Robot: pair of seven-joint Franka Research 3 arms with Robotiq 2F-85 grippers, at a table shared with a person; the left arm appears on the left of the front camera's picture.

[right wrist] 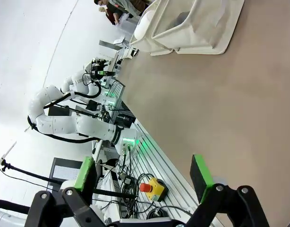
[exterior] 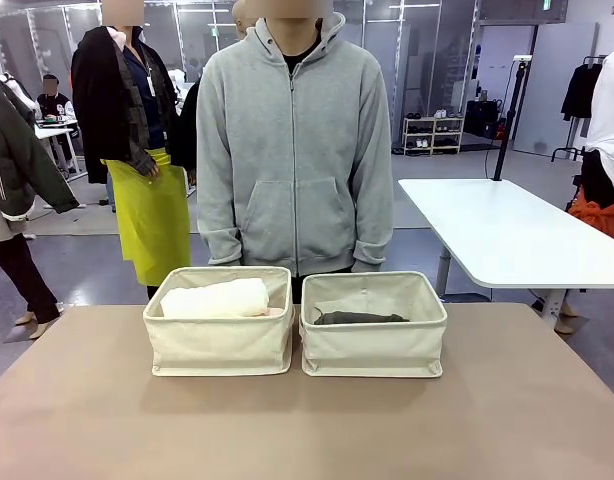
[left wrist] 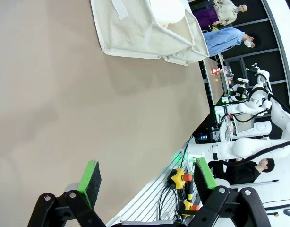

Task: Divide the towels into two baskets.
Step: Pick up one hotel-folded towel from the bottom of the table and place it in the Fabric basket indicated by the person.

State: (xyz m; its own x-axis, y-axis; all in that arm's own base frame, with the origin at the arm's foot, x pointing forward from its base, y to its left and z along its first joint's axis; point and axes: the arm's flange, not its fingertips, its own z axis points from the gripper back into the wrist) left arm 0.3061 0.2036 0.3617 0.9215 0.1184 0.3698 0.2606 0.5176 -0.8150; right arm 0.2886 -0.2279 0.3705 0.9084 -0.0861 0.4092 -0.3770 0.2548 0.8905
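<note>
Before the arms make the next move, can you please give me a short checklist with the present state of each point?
1. Left gripper open and holding nothing: ok.
2. Right gripper open and holding nothing: ok.
3. Both baskets upright, side by side on the table: ok.
4. Left basket holds a towel: ok, a pale roll lies in it.
5. Right basket holds a towel: ok, a dark grey towel lies low in it.
6. Two towels in each basket: cannot tell, the basket walls hide what lies lower.
</note>
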